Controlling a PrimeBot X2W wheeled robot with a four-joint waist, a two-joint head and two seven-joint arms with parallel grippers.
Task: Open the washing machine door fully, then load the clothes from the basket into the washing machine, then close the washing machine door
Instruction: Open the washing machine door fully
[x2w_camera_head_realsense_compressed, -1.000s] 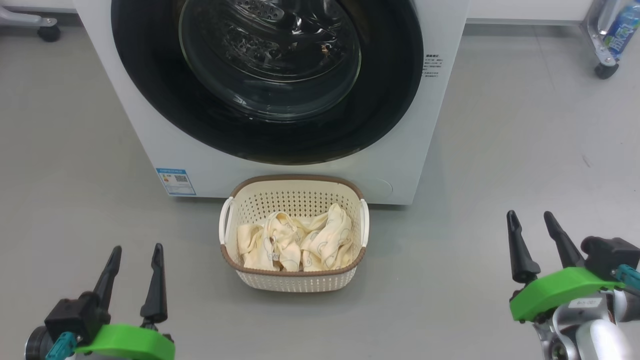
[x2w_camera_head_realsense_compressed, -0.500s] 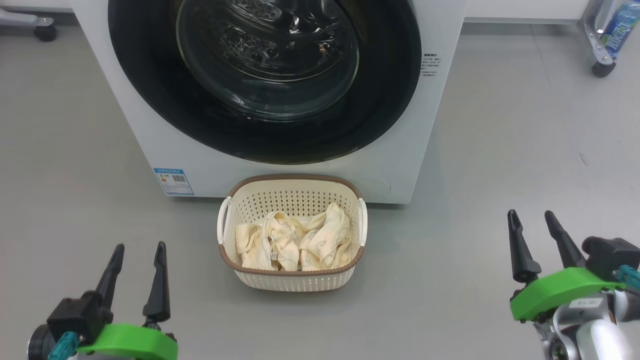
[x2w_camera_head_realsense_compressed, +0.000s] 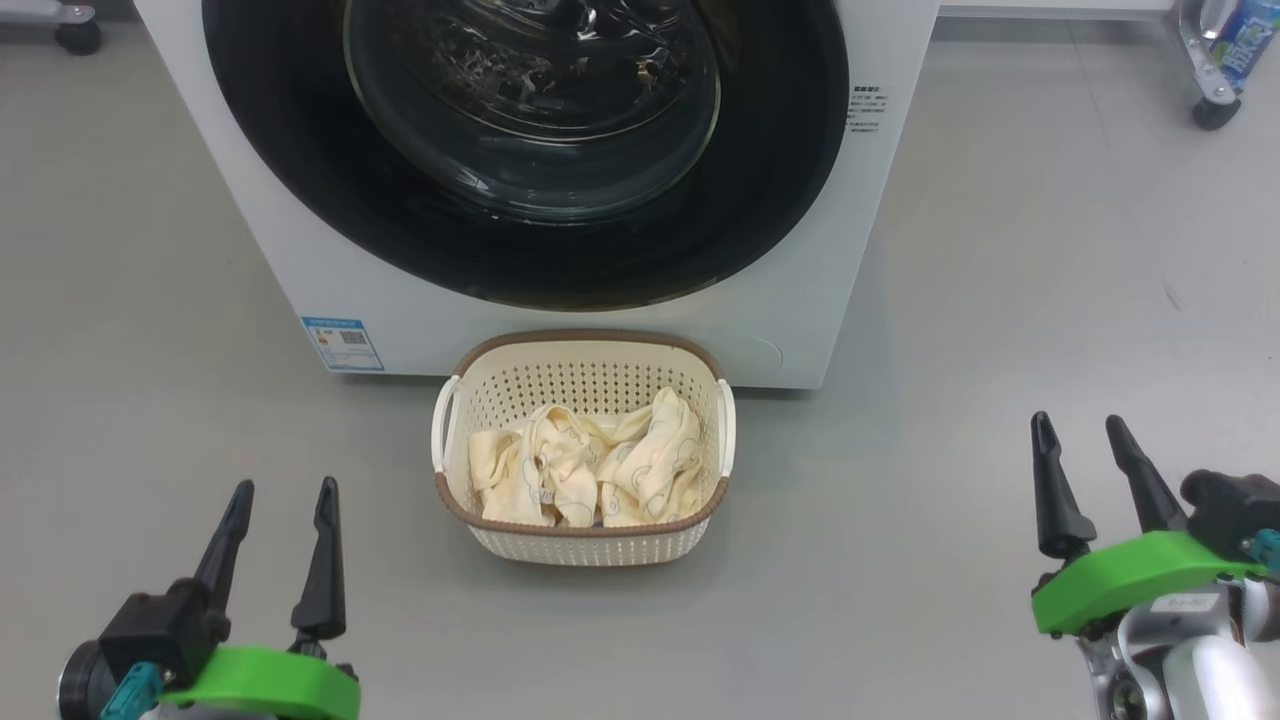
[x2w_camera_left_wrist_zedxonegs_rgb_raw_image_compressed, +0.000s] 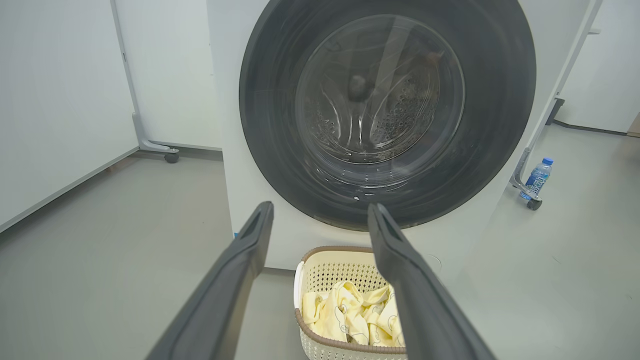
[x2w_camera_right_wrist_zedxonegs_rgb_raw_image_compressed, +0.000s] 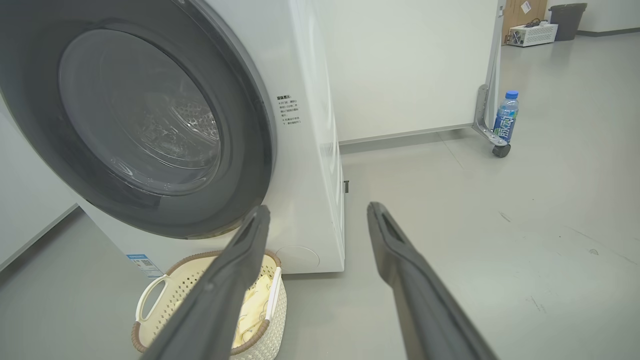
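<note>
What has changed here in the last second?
Only the view shifted slightly: the robot's head moved, not the things. Nothing was grasped or released. The washing machine door stays shut, the clothes lie in the basket, and the left fingers and right fingers stay open and empty.

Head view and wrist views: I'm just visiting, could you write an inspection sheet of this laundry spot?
Surface: smooth grey floor, faint scuffs.
Job's things: big white front-loading washing machine, its round black-rimmed glass door shut; small cream perforated plastic basket on the floor before it, holding pale yellow printed clothes.
Clutter: blue-capped plastic bottle upright by a caster.
Hands: left hand and right hand open, empty.
Cables: nothing seen.
Surroundings: white wheeled partition panels.
</note>
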